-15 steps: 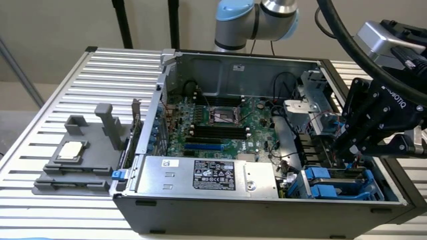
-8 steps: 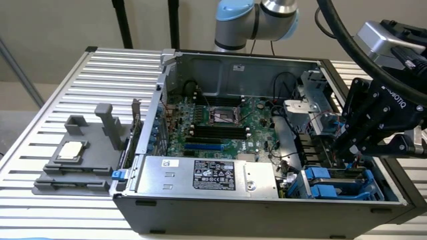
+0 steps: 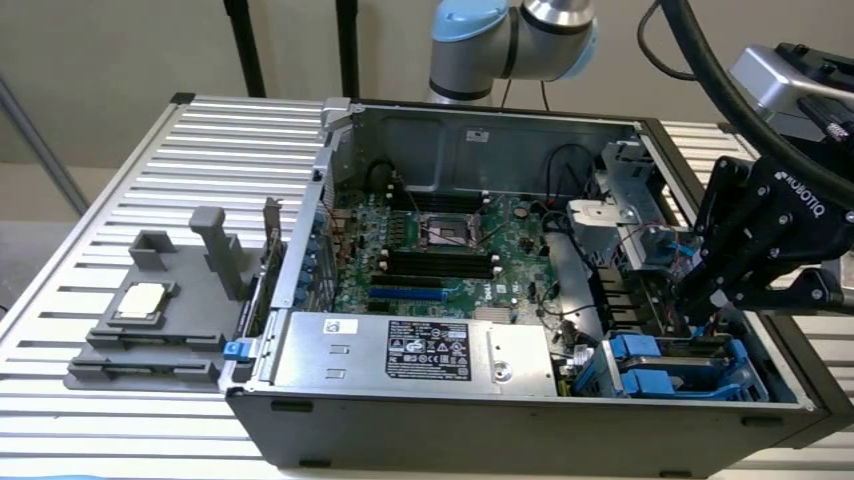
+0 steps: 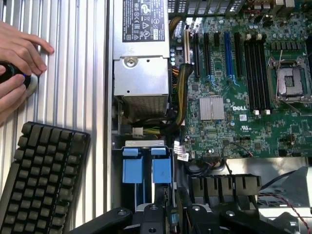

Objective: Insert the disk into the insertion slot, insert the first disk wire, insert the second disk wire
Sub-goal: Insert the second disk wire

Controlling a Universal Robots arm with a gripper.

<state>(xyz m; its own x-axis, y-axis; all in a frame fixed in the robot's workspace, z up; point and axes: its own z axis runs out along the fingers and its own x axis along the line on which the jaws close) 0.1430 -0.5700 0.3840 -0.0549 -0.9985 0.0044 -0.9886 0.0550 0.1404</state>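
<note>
Disk and its blue carrier sit low in the drive bay at the front corner of the open computer case, toward the exterior view's right, beside the silver power-supply box. From the wrist camera I see two blue tabs of the carrier standing side by side in the insertion slot, just ahead of my gripper.

In the exterior view the gripper hangs directly over that corner, its black links angled down into the case so the tips are just above the far end of the bay. I judge the disk lies straight below and slightly toward the case front from the jaws, with its long axis running along the bay, from the case front toward the motherboard.

The jaws are partly open, but whether they are pinching something I cannot tell; the tips are hidden behind their own linkage and the bay wall. A bundle of cables runs between the power supply and the board, close to the slot.

On the tabletop outside the case lie a keyboard and a person's hand resting on a mouse.
</note>
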